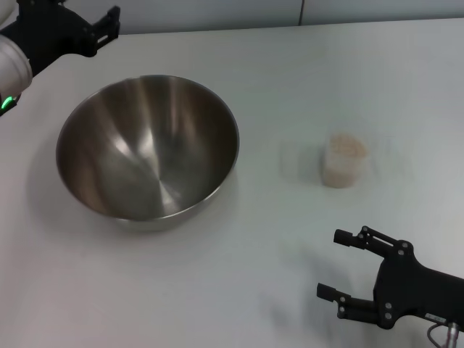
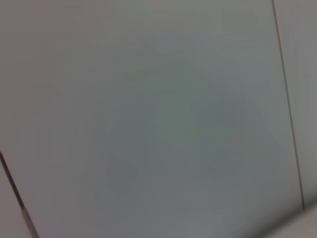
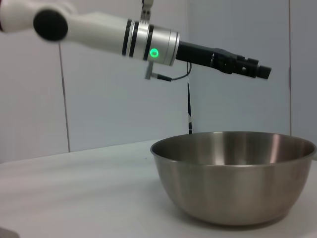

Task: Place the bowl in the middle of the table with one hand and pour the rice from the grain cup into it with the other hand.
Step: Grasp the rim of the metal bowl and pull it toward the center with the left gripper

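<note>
The steel bowl (image 1: pixel 148 145) stands upright on the white table (image 1: pixel 239 275), left of the middle. It is empty and also shows in the right wrist view (image 3: pixel 233 173). The small frosted grain cup (image 1: pixel 341 168) stands upright to the bowl's right, filled with pale rice (image 1: pixel 346 147). My left gripper (image 1: pixel 112 25) is open and raised at the far left, behind the bowl and clear of it; the right wrist view shows it above the bowl's far side (image 3: pixel 257 71). My right gripper (image 1: pixel 328 263) is open and empty near the front edge, in front of the cup.
A grey panelled wall (image 2: pixel 158 119) runs behind the table's far edge. The left wrist view shows only that wall. Bare tabletop lies between bowl and cup.
</note>
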Controlling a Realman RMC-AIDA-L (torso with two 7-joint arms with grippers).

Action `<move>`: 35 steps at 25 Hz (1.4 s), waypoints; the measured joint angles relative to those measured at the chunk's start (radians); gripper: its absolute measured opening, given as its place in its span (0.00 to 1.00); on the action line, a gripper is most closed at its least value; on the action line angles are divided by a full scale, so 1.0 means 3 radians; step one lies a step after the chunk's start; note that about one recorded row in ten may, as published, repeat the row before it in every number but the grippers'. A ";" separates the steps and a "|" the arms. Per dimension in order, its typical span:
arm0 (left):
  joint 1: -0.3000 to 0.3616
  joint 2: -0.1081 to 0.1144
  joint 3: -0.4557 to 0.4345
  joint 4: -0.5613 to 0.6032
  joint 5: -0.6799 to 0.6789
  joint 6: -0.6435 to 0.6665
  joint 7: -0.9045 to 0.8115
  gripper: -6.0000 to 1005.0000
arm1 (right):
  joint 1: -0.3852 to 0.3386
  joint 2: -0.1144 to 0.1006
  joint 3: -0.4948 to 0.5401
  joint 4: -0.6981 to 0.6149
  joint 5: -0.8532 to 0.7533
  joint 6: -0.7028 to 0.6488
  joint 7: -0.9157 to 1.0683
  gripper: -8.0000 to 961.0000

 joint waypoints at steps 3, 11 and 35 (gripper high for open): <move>-0.0066 0.0001 -0.0156 -0.0519 -0.0211 -0.1216 0.0268 0.72 | 0.0008 0.0000 0.0000 0.0000 0.0000 0.0008 0.0000 0.86; -0.0104 -0.0543 -0.1523 -0.0799 -0.1961 -0.2952 0.2345 0.72 | 0.0017 0.0000 0.0000 0.0006 0.0000 0.0013 0.0000 0.86; -0.0509 -0.0863 -0.2583 0.0069 -0.1645 -0.3833 0.2889 0.71 | 0.0036 0.0005 0.0000 0.0007 0.0000 0.0001 -0.0008 0.86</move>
